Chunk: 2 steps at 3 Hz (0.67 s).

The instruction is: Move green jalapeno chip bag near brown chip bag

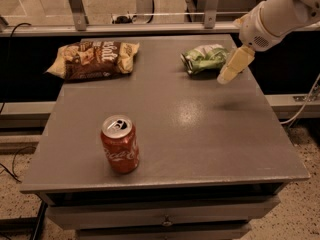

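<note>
A small crumpled light-green and white foil snack bag is seen lying at the far right of the grey flat-topped surface, near the back edge. A larger dark-brown snack bag with yellow-tan ends is laid at the far left, well apart from it, with bare surface between the two. The pale cream gripper is held on a white arm coming in from the upper right; it hangs just beside the green bag's right end and appears to be above the surface, not touching the bag. The gripper is open; nothing is seen held in it. The green bag's long axis runs roughly left-right in the view, so the bag lies leftward of the gripper, end-on to it. The step is judged to be the approach before the grasp, so a short shift over the bag's middle is probably needed. A red soda can is stood upright at the front left, out of the likely path.
</note>
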Each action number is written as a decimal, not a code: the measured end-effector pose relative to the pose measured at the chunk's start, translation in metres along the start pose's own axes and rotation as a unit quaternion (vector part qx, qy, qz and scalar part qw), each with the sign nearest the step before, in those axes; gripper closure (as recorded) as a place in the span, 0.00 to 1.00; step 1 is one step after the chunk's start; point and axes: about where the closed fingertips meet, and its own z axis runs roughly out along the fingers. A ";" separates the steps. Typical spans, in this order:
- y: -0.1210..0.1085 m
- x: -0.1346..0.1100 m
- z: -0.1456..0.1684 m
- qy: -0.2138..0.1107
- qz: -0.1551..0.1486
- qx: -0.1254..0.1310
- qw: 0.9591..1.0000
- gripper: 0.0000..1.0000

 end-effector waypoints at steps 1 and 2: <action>-0.027 0.003 0.041 -0.040 0.040 0.008 0.998 0.00; -0.045 0.005 0.074 -0.071 0.077 0.009 0.994 0.00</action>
